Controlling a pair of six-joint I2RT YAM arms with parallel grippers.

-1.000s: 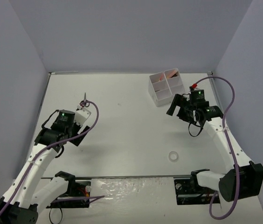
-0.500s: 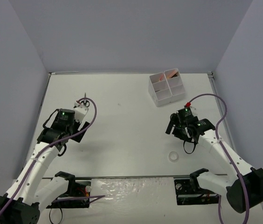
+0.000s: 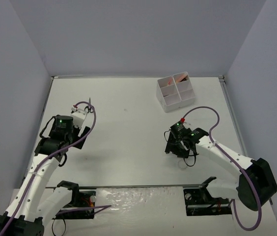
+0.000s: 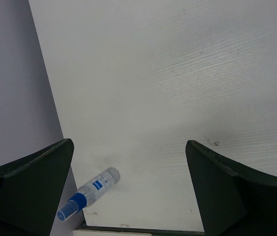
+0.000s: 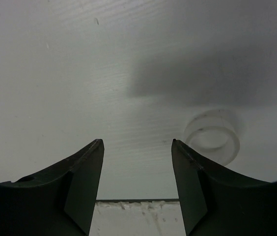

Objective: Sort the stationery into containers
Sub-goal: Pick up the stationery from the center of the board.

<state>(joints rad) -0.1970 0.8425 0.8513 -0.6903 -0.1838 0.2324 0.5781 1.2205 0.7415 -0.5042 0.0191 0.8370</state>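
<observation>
Organiser box (image 3: 175,92) at far right of table; pinkish contents too small to identify. White tape ring (image 5: 212,135) lies flat, hole up, partly shadowed, just right of right gripper (image 5: 137,143), which is parted and empty. Clear blue-capped tube (image 4: 90,191) lies against wall, cap toward lower left. Left gripper (image 4: 127,147) spread wide, empty.

— What carries everything?
— A white surface (image 3: 128,142), with pale lilac walls (image 3: 128,34) on three sides.
— Anything stray on it?
— A small clear bottle (image 4: 90,191) with a blue cap lies beside the wall's foot. There's also a dark speck (image 3: 125,109) mid-surface.
</observation>
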